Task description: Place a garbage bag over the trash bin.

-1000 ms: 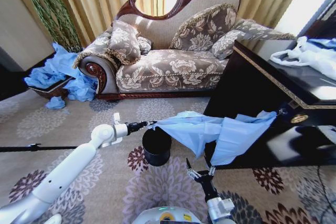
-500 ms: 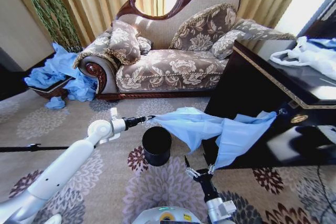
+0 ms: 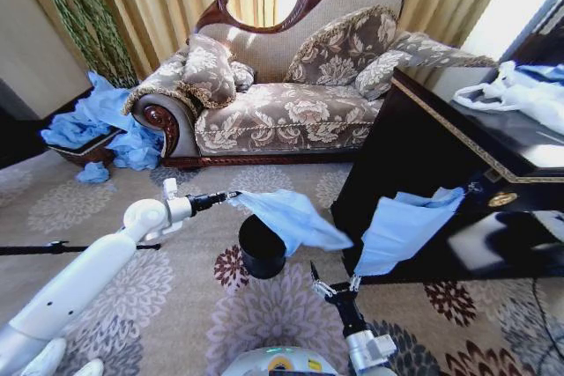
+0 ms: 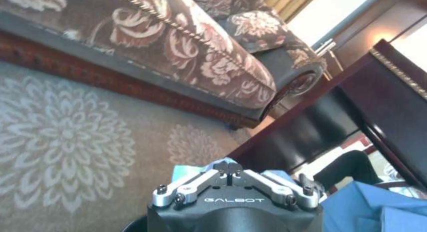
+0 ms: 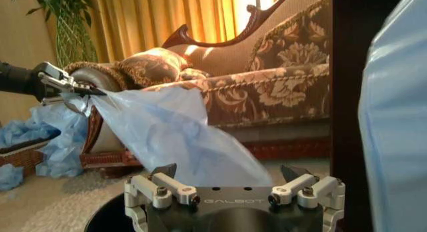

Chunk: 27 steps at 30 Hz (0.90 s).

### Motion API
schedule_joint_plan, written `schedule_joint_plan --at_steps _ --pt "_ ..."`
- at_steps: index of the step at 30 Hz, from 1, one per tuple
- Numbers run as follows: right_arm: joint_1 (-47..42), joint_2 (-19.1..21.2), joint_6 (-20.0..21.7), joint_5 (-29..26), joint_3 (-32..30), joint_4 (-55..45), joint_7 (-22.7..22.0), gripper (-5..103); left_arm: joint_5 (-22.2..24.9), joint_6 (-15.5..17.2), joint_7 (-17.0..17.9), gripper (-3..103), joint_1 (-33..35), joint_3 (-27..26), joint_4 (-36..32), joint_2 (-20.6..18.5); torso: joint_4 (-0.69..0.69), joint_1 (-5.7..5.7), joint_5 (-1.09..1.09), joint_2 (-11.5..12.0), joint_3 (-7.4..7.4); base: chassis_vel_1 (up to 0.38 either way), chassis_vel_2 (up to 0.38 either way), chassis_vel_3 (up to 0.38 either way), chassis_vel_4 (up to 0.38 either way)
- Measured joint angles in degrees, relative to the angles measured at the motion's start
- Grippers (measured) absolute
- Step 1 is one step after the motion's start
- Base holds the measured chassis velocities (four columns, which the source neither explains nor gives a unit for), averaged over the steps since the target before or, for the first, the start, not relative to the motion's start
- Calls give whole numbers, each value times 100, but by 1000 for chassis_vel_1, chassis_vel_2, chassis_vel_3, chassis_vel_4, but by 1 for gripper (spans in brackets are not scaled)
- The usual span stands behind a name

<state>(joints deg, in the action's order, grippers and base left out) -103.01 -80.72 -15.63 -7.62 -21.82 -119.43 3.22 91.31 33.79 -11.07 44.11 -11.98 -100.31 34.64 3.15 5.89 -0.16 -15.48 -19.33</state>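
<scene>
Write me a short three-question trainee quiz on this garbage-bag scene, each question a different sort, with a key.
1. True or false: the garbage bag already lines the trash bin.
2. Which gripper holds the bag? A) left gripper B) right gripper C) both
3. Fill in: the right gripper's jaws are ___.

Key
1. False: it hangs from one pinched corner, draped above the bin's rim.
2. A: the left gripper pinches the bag's corner.
3. Open, holding nothing, well above the carpet near the bin.
</scene>
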Motion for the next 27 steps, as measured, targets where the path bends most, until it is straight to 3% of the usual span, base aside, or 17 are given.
schedule_joint_plan --at_steps 10,12,14,19,24,27 --pt "-78 123 110 -175 -89 -538 -133 103 6 3 154 0 -261 209 -409 91 1 0 1 0 0 0 0 0 0" --pt "-67 183 170 -291 -31 -751 -158 96 15 10 195 0 -303 251 -573 94 1 0 1 0 0 0 0 0 0" --pt "-45 224 203 -338 -8 -827 -169 96 27 13 205 0 -315 259 -633 83 1 0 1 0 0 0 0 0 0" --pt "139 624 486 -850 164 -1172 -242 70 103 20 267 0 -380 277 -854 17 -1 0 1 0 0 0 0 0 0" --pt "213 812 693 -1139 318 -1370 -253 58 155 22 381 0 -441 340 -942 66 0 0 1 0 0 0 0 0 0" --pt "268 971 822 -1292 539 -1455 -265 42 166 24 461 0 -481 385 -1011 124 0 0 1 0 0 0 0 0 0"
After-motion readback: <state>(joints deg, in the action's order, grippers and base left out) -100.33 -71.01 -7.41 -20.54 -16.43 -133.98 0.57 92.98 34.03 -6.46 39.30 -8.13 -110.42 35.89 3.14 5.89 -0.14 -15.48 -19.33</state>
